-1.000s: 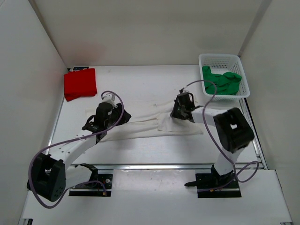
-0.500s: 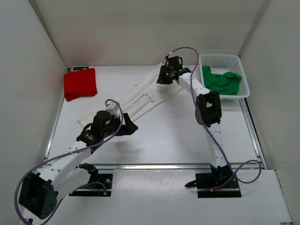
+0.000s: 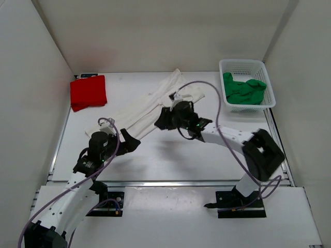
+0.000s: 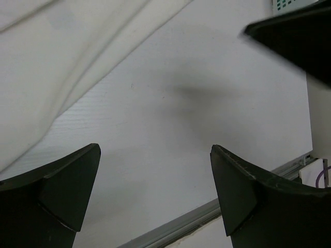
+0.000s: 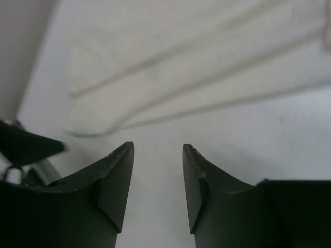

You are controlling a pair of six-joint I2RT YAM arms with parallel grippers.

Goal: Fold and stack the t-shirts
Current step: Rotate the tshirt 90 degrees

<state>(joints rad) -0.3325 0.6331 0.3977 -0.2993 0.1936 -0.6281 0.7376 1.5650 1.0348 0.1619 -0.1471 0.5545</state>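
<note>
Opened since the earlier frame, left gripper (image 3: 129,140) and right gripper (image 3: 161,120) stand jaws apart and empty, arms raised, drawn back just beside the white t-shirt (image 3: 150,106). It lies as a strip, long axis diagonal from the worktop's (image 3: 170,155) left edge toward far centre. Red t-shirt (image 3: 88,92) sits folded at the far-left corner; green t-shirt (image 3: 244,89) lies crumpled in the basket (image 3: 243,64), far-right corner.

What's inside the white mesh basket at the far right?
A crumpled green t-shirt lies in the basket, filling its near part. Anything beneath the shirt is hidden.
</note>
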